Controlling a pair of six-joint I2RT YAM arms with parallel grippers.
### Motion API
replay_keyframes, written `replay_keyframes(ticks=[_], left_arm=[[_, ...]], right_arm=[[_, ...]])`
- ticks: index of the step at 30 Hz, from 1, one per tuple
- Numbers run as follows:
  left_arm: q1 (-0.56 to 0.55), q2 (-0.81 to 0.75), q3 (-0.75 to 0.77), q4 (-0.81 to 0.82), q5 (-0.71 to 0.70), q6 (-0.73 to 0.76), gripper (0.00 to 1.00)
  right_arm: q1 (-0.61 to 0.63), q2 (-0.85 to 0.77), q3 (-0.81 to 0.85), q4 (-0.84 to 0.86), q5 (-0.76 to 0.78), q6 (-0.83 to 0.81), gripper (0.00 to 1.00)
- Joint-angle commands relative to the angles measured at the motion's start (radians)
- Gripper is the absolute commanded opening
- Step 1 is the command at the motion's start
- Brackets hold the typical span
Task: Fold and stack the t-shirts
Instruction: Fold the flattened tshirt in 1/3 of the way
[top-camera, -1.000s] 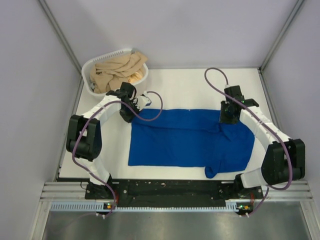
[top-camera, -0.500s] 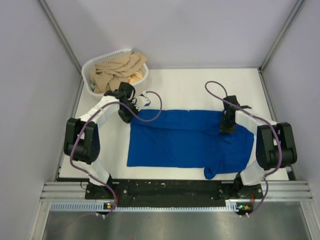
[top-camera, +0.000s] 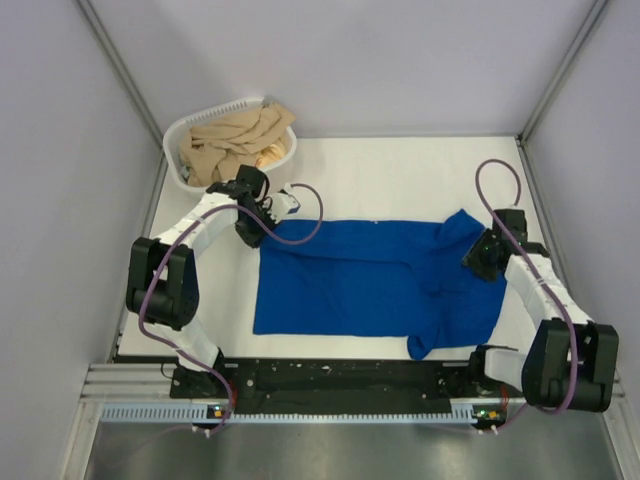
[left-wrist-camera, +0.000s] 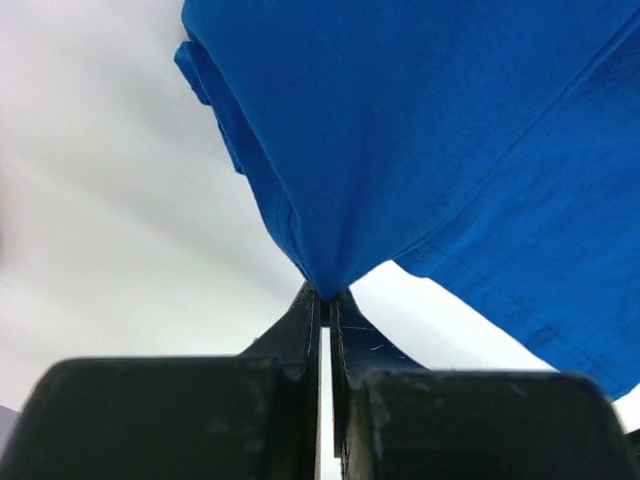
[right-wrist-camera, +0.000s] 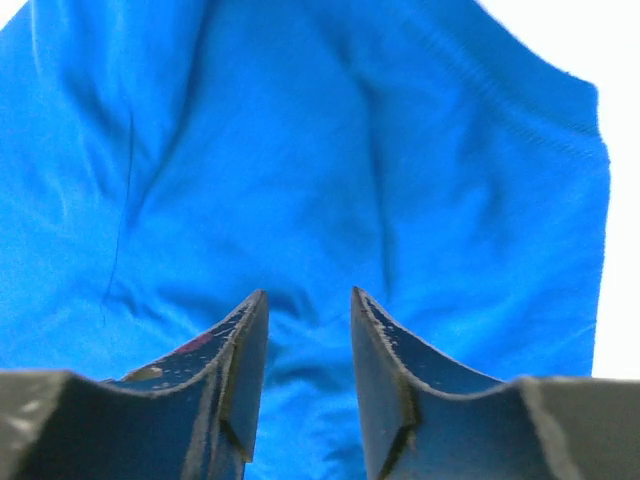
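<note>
A royal-blue t-shirt (top-camera: 370, 280) lies spread on the white table (top-camera: 380, 175), plain side up. One sleeve (top-camera: 425, 343) hangs toward the near edge. My left gripper (top-camera: 255, 232) is shut on the shirt's far-left corner; in the left wrist view the cloth (left-wrist-camera: 400, 130) runs up from the closed tips (left-wrist-camera: 326, 295). My right gripper (top-camera: 478, 258) is over the shirt's right part, near a raised flap (top-camera: 460, 224). In the right wrist view its jaws (right-wrist-camera: 308, 297) stand open over blue cloth (right-wrist-camera: 300, 150) and hold nothing.
A white laundry basket (top-camera: 180, 140) with tan clothes (top-camera: 230, 140) stands at the far left, just beyond my left gripper. Grey walls close in on both sides. Bare white table lies beyond the shirt.
My right arm swung outward to the right, and its gripper moved from the shirt's far edge toward the right side. A flap of cloth now sticks out at the far right. The left gripper held still.
</note>
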Motion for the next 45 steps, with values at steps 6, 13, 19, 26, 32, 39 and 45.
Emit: replay_keyframes(ticks=[6,13,19,26,32,39,45], left_arm=[[0.005,-0.04,-0.026,0.013,0.041,0.013,0.0],[0.005,-0.041,0.006,0.005,0.032,0.011,0.0],[0.005,-0.034,0.021,-0.004,0.024,0.01,0.0],[0.005,-0.034,0.02,-0.001,0.03,0.007,0.0],[0.005,-0.034,0.021,-0.004,0.03,0.01,0.0],[0.005,-0.038,0.033,-0.007,0.027,0.01,0.0],[0.005,-0.035,0.041,-0.012,0.021,0.008,0.0]], right_arm=[[-0.071,0.204,0.025,0.143,0.037,0.043,0.38],[-0.086,0.21,-0.003,0.156,0.075,0.031,0.28],[-0.086,0.144,0.014,0.1,0.144,0.011,0.4],[-0.086,0.161,0.003,0.114,0.078,0.019,0.36],[-0.086,0.215,-0.02,0.172,0.021,0.022,0.26],[-0.086,0.17,0.029,0.117,0.102,-0.021,0.0],[-0.084,0.153,0.081,0.056,0.12,-0.055,0.0]])
